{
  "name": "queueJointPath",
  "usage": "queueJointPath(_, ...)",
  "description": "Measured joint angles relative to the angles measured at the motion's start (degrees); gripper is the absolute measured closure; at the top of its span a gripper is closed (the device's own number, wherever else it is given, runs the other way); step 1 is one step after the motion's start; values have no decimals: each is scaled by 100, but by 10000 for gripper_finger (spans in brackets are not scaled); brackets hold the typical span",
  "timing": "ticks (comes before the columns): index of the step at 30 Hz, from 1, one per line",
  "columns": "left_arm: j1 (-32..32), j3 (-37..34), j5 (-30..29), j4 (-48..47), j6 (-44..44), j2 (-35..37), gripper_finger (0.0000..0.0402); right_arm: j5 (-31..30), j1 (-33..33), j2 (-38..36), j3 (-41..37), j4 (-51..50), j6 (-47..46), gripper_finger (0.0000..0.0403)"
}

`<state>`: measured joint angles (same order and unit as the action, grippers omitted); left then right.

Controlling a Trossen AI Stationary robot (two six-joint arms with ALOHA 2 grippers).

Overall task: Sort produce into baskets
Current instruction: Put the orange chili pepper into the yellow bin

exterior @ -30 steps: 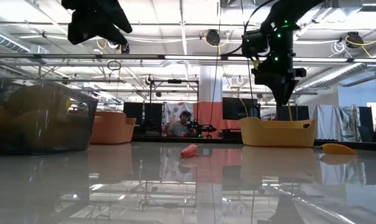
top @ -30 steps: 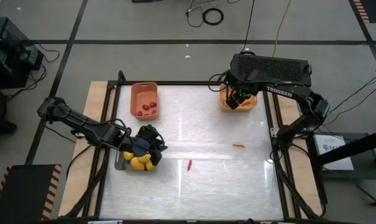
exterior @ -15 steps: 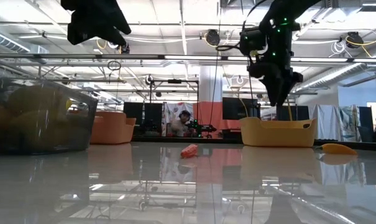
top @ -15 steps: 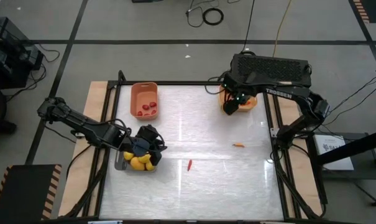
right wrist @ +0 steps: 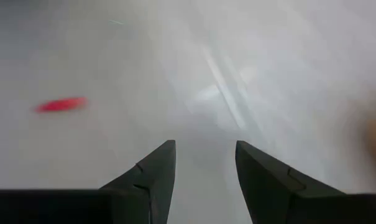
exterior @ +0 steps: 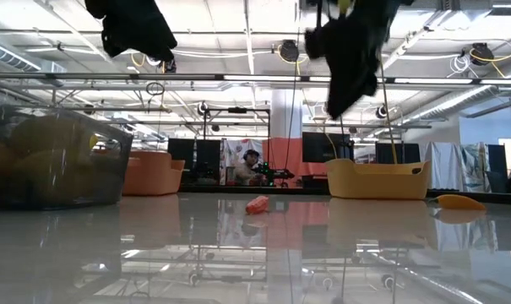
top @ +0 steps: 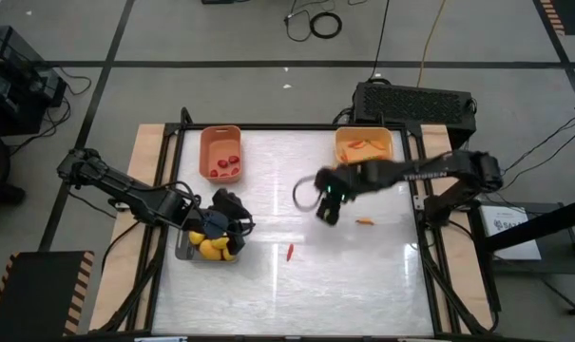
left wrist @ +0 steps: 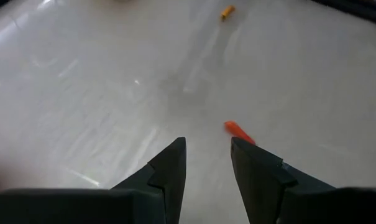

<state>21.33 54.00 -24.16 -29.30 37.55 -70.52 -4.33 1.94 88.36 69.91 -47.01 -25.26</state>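
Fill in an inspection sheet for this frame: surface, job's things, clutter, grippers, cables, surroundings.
Surface: glossy white table, bare in the middle.
Job's things: grey tray holds yellow fruits; salmon tray red pieces; yellow tray orange pieces. Loose: red pepper, orange pepper.
Clutter: nothing seen.
Grippers: left gripper over the grey tray, jaws apart, empty; right gripper mid-table, jaws apart, empty.
Cables: coil on the floor.
Surroundings: person seated far behind.

My high camera looks straight down on the whole worktop [top: 287, 285]. My low one sits at its surface, facing the room. Each wrist camera peers closely past its own fingers; both share the red pepper [top: 290, 252].
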Motion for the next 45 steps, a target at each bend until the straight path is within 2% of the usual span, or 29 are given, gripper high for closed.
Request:
queueJointPath(4, -93, 0, -7, 2, -353, -2, 267, 17, -775, 105, 0, 996, 782, 243)
queueJointPath(9, -274, 0, -4, 8, -671, -2, 267, 17, -1375, 556, 0, 1859, 2286, 243)
queueJointPath(16, -339, 0, 187, 7, -1126, -2, 267, 16, -1861, 1532, 0, 2989, 4407, 243)
queueJointPath(19, -335, 0, 389, -25, -1210, -2, 267, -10, -1943, 1876, 2, 3308, 4886, 243)
queueJointPath(28, -337, 0, 585, -55, -1299, -2, 267, 25, -1839, 2627, 523, 3240, 4995, 243)
queueJointPath(33, -337, 0, 596, -68, -1243, -2, 267, 716, -1616, 2800, 610, 2993, 4907, 243)
queueJointPath(35, -337, 0, 596, -74, -1240, -2, 267, 805, -1526, 2823, 615, 2853, 4770, 245)
queueJointPath(45, -337, 0, 470, -77, -1036, -2, 267, 981, -1218, 2881, 616, 2504, 4667, 294)
